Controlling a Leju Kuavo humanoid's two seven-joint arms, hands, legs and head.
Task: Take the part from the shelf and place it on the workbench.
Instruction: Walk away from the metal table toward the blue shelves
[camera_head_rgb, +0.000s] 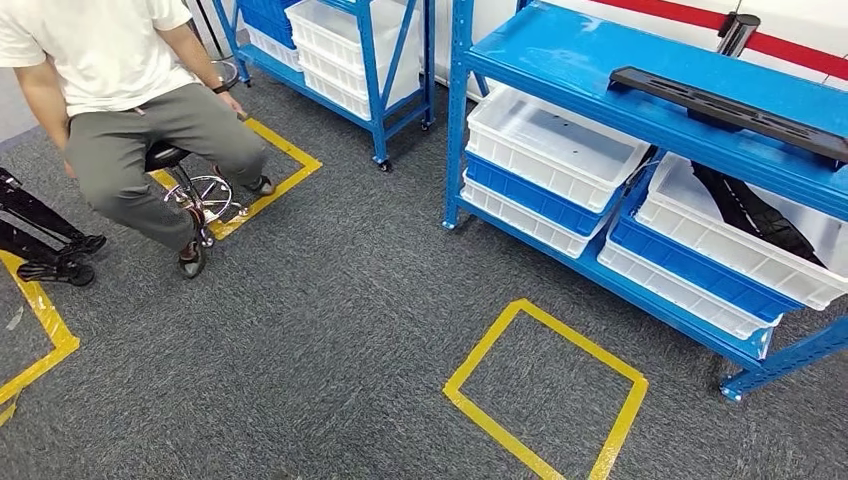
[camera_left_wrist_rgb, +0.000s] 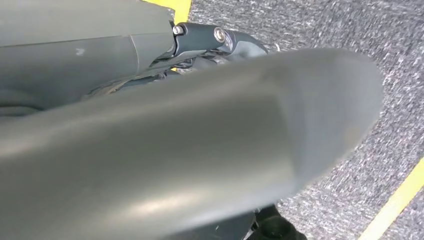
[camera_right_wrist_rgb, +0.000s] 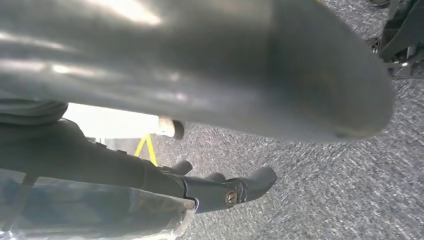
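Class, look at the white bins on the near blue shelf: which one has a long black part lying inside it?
The right-hand white bin, on the blue crate: a black part lies inside. The left white bin looks empty.

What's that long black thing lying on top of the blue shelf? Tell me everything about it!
The long black part is a narrow bar that looks like matte plastic, with a raised block under its middle. It lies flat and slanted across the top board of the blue shelf, touching nothing else. One end reaches toward the picture's right edge. No hand is near it.
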